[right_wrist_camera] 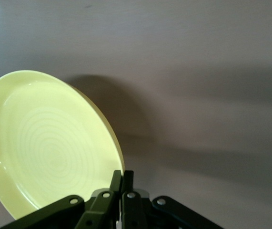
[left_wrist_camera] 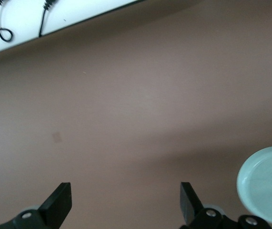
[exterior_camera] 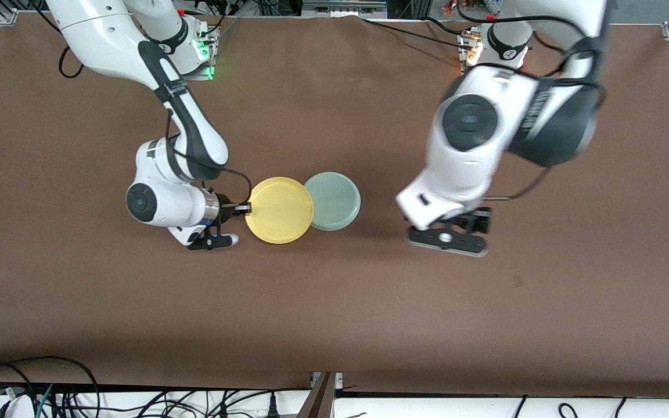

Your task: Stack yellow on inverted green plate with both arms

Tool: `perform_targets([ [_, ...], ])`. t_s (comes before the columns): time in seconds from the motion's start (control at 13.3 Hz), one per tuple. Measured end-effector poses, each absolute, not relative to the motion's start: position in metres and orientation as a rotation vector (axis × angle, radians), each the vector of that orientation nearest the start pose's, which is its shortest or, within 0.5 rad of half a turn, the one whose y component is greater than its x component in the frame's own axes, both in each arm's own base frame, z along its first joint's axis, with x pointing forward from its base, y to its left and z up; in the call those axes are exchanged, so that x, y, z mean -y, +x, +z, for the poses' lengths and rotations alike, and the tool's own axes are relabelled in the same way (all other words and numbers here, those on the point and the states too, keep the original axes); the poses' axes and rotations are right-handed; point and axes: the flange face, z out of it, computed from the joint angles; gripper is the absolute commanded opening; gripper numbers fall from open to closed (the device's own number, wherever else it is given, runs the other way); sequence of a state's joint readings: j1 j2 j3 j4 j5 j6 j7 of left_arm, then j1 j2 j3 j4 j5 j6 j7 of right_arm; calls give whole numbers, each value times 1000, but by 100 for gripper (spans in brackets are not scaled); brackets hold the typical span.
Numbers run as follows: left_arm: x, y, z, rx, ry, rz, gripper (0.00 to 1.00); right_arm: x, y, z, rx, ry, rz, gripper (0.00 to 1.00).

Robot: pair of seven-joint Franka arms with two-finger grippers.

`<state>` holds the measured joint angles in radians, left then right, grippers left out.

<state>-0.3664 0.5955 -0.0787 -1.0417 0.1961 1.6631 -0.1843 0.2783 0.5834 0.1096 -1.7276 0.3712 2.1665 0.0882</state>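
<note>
The right gripper (exterior_camera: 245, 207) is clenched on the rim of the yellow plate (exterior_camera: 279, 209), gripping the edge that faces the right arm's end of the table; in the right wrist view the plate (right_wrist_camera: 50, 143) rises tilted from the pinched fingers (right_wrist_camera: 116, 183), its ringed inner face showing and its shadow thrown on the brown table (right_wrist_camera: 212, 95); in the front view the yellow plate overlaps the edge of the green plate (exterior_camera: 334, 200), though whether the two touch cannot be told; the green plate lies flat on the table (exterior_camera: 334, 325), beside the yellow one toward the left arm's end; the left gripper (exterior_camera: 448, 241) hangs over bare table well apart from both plates, toward the left arm's end, its fingers (left_wrist_camera: 59, 202) spread wide and grasping nothing; the left wrist view catches the green plate (left_wrist_camera: 266, 186) at its edge.
</note>
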Motion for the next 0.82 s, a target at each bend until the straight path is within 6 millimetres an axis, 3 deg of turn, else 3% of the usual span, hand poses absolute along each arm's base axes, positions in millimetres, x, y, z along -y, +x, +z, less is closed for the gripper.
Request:
perform_targets([
  [0.15,203,685,525,-402,-3027,-62,100,-292,591,241,67,-2798,278,0],
  [0.3,149,685,530,-344,-3045,51,100,-331,570,236,34,-2805,229,0],
  [0.53,116,668,552,-274,-3089,168,100,-369,546,226,16,-2813,201,0],
  [0.82,66,635,586,-161,-3172,252,100,-373,533,213,17,-2827,232,0],
])
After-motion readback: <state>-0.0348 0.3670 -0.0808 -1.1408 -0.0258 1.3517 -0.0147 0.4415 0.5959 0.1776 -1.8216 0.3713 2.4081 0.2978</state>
